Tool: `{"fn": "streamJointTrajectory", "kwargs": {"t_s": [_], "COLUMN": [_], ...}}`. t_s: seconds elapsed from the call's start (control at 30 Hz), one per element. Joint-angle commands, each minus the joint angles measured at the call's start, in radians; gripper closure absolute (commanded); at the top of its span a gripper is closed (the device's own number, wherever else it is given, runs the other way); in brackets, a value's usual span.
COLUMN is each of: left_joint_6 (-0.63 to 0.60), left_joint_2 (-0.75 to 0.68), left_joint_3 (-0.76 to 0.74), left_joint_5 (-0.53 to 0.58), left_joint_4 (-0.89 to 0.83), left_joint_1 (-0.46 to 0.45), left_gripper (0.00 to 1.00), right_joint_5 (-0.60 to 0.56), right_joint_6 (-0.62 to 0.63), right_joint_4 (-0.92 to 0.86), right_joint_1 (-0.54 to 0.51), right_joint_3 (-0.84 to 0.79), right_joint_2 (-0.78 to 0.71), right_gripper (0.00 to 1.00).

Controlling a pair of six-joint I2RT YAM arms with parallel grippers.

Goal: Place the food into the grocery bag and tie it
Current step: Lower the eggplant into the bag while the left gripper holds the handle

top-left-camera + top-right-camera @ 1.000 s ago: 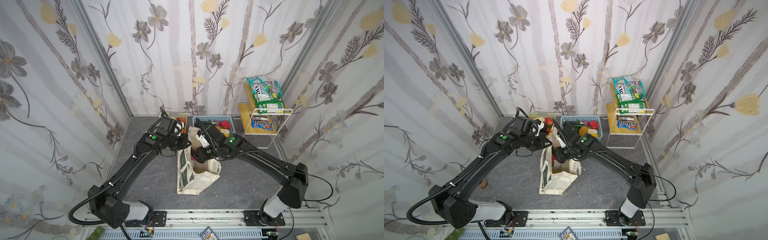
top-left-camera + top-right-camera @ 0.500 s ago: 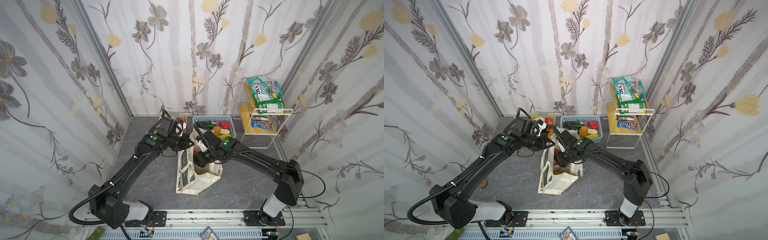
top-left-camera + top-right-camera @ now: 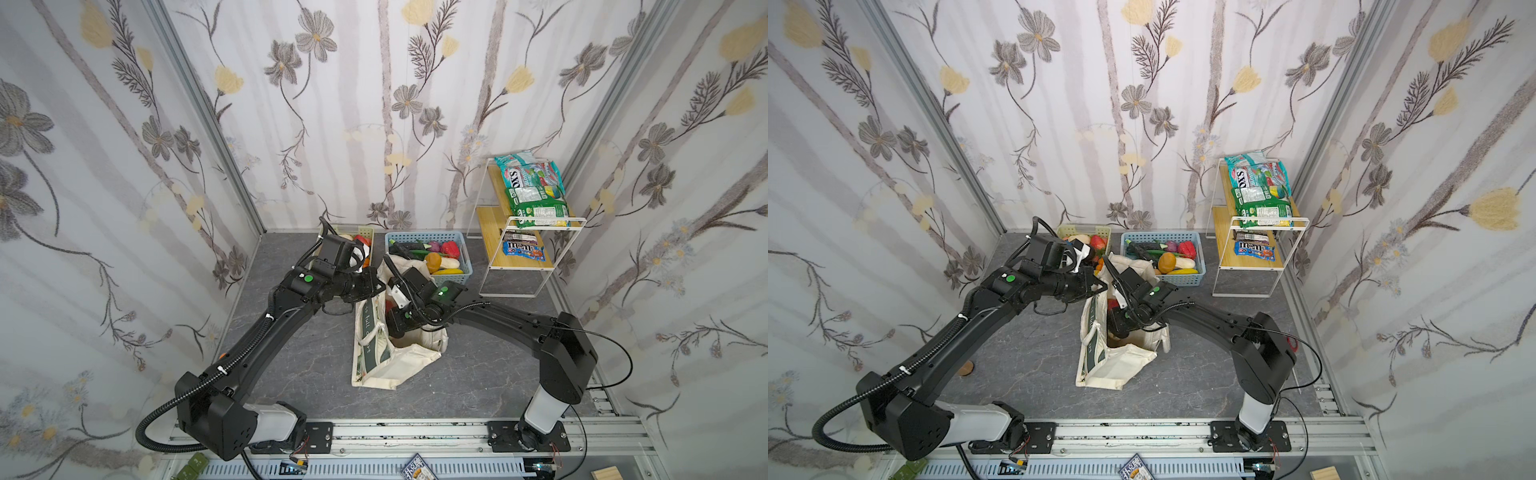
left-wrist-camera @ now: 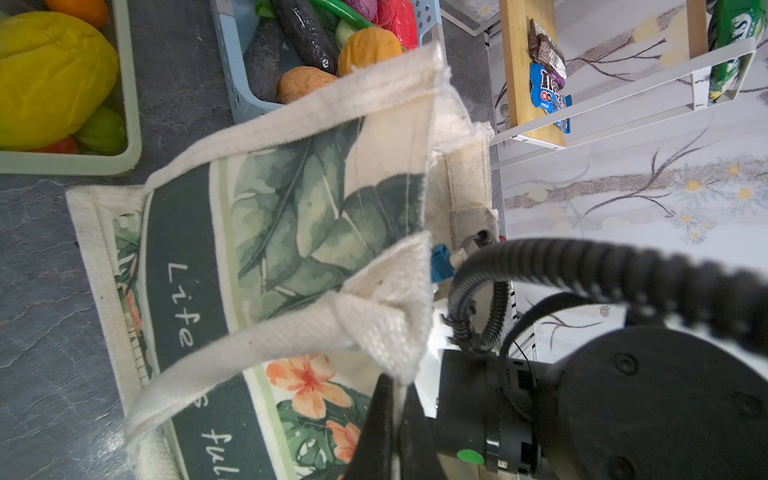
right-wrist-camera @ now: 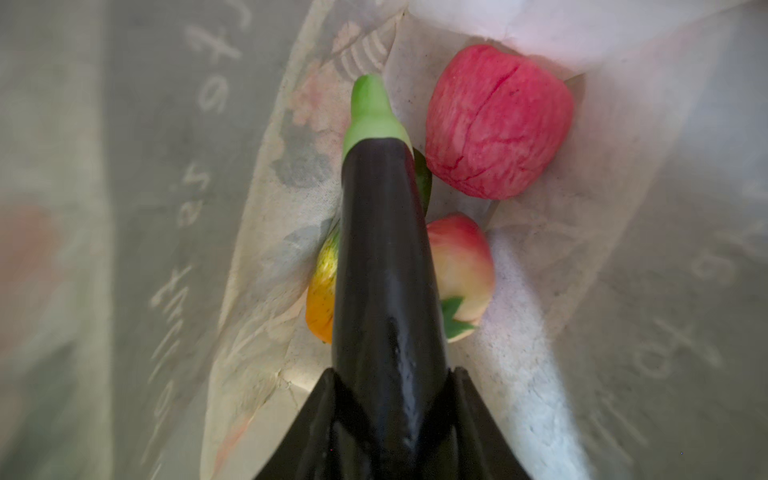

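Coarse woven cloth — tote [image 4: 324, 208]; glossy smooth skin — eggplant [image 5: 386, 270].

The grey, slate-patterned tabletop [image 3: 291, 374] carries a cream canvas tote [image 3: 390, 365] near its middle. Along the back wall a pale green basket [image 3: 1077, 228], a blue basket [image 3: 455, 277] and a two-tier rack [image 3: 491, 232] stand side by side.

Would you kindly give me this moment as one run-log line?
left end effector: shut on grocery bag | right end effector: shut on eggplant, inside bag | bag: untied
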State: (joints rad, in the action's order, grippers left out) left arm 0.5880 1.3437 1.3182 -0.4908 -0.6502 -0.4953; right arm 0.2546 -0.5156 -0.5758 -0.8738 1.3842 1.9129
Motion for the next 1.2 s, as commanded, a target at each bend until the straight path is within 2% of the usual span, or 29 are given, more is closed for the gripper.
{"fn": "streamJointTrajectory", "kwargs": {"t_s": [0.0, 0.17, 0.63, 0.77, 0.93, 1.17], "left_joint_6": [0.003, 0.0, 0.013, 0.021, 0.027, 0.027], "left_joint_2": [0.001, 0.004, -0.01, -0.015, -0.033, -0.044], "left_joint_3": [0.002, 0.013, 0.004, 0.006, -0.006, -0.025], "left_joint_5": [-0.026, -0.036, 0.014, 0.033, 0.057, 0.064], "left_joint_4": [0.021, 0.024, 0.021, 0.016, 0.004, -0.007], "left_joint_1": [-0.001, -0.003, 0.007, 0.021, 0.043, 0.058], "left_gripper": [1.0, 1.0, 1.0, 1.0, 1.0, 1.0], "right_joint_5": [0.018, 0.022, 0.046, 0.045, 0.043, 0.024], "right_joint_6": [0.0, -0.003, 0.003, 0.002, -0.004, 0.003], "right_joint_4": [0.036, -0.008, 0.022, 0.046, 0.17, 0.191], "right_joint_1": [0.002, 0.009, 0.013, 0.012, 0.012, 0.007], "right_joint_3": [0.049, 0.117, 0.138, 0.128, 0.047, 0.012], "right_joint_2": [0.028, 0.062, 0.156, 0.165, 0.129, 0.142], "right_gripper": [0.65, 0.64, 0.63, 0.62, 0.62, 0.62]}}
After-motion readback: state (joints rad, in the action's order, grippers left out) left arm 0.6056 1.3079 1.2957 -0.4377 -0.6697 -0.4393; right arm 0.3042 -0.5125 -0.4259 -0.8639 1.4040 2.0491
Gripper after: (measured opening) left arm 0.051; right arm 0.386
